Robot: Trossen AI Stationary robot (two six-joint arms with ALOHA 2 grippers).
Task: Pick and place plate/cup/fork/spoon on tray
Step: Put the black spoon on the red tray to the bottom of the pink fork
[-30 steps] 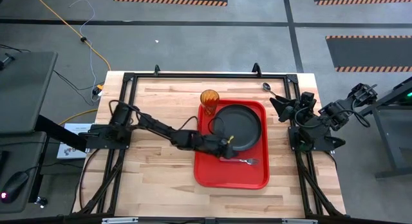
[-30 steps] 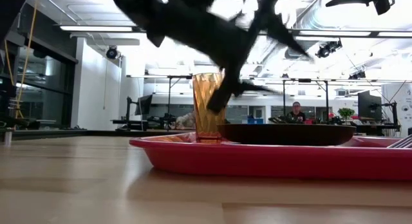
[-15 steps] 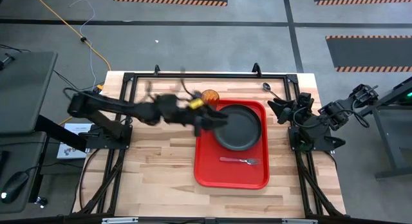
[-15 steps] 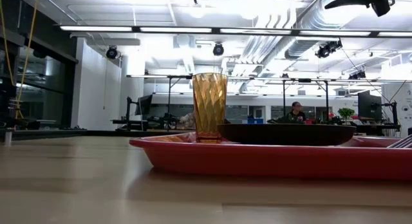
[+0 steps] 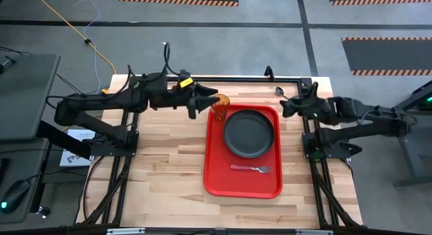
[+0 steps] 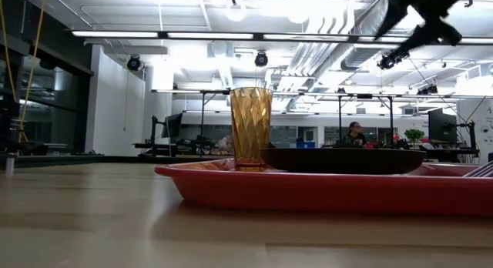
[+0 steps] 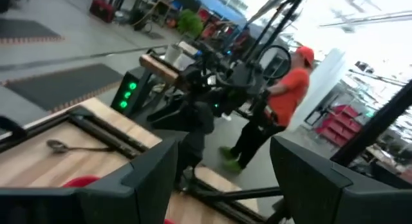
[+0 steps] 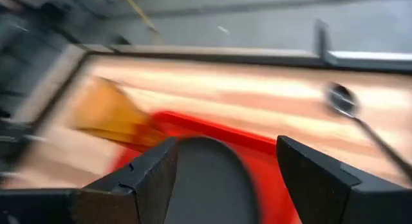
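Three of the four things sit on the red tray [image 5: 242,184] now. The plate [image 5: 249,133] lies in the far half of the tray. The cup [image 5: 220,102] stands upright at the tray's far left corner, just beside the plate. The fork [image 5: 252,169] lies flat on the tray, nearer than the plate. Only the spoon [image 5: 281,92] is not there yet. It lies on the table [image 5: 165,167] near the far right corner, off the tray.

So I think the step in hand is getting the spoon. The right claw [image 5: 289,105] is up in the air, just beside the tray's far right corner and close to the spoon. Its fingers are spread apart with nothing between them, and in the right wrist view the spoon [image 8: 341,100] shows just ahead. The left claw [image 5: 198,104] is up above the table, to the left of the cup. It is released too, and it holds nothing.

For the next move, I think the right claw needs to go down over the thin handle, close on it, and carry the spoon to a bare spot on the tray. The spoon is flat and slim, so the fingers must get very low.

Counting: one tray, one plate, one cup, one fork, one spoon, two claws.
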